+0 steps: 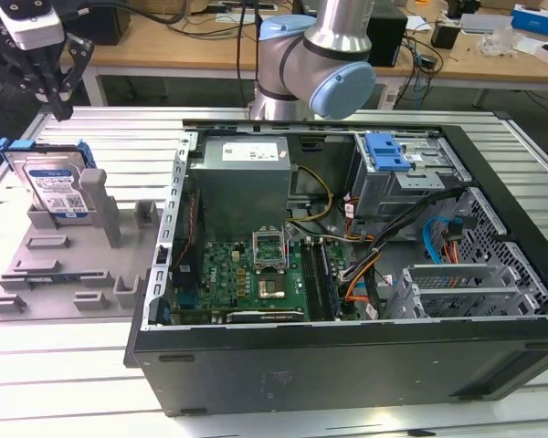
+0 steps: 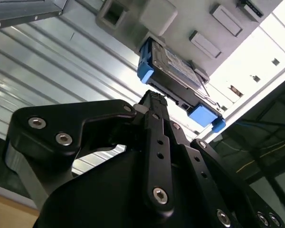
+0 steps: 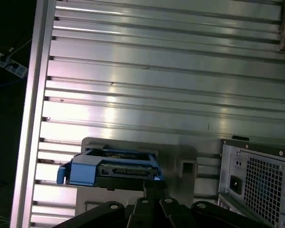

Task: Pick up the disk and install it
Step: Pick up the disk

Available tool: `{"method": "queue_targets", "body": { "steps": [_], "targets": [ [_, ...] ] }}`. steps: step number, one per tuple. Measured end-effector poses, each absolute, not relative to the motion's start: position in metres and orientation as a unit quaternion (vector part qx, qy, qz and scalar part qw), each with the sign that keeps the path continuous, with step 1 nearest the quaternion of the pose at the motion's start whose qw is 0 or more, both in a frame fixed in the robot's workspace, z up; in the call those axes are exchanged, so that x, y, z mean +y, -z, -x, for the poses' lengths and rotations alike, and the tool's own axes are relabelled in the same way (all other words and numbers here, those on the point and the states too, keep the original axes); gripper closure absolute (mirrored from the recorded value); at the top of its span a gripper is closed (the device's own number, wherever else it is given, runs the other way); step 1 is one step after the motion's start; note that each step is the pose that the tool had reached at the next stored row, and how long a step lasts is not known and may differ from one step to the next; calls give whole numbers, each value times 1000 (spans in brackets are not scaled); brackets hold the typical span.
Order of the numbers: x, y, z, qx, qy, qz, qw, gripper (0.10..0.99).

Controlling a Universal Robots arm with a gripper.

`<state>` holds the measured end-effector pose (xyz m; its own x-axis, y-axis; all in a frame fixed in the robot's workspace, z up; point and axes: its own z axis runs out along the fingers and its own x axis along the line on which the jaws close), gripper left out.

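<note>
Above the grey holder (image 1: 46, 274) at the exterior view's left — the gripper (image 1: 62, 109) is hanging, fingertips sitting pressed together, gripping nothing. Disk (image 1: 55, 187) is standing on edge in that holder, just beneath and apart — long axis rising upright, blue rail uppermost.

exterior view: high, angled over open case (image 1: 347, 365) | both wrist views: near, facing disk (image 2: 175, 71) (image 3: 118, 167)
</note>
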<state>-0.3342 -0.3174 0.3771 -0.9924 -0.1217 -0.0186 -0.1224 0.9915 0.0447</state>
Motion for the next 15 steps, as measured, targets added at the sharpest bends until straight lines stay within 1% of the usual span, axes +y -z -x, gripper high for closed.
{"method": "queue_targets", "body": {
  "steps": [9,14,15],
  "targets": [
    [-317,-377,334,985,-24,168,5,973],
    [-317,-377,334,975,-24,222,4,671],
    [-317,-377,334,972,-24,232,4,671]
  ]
}}
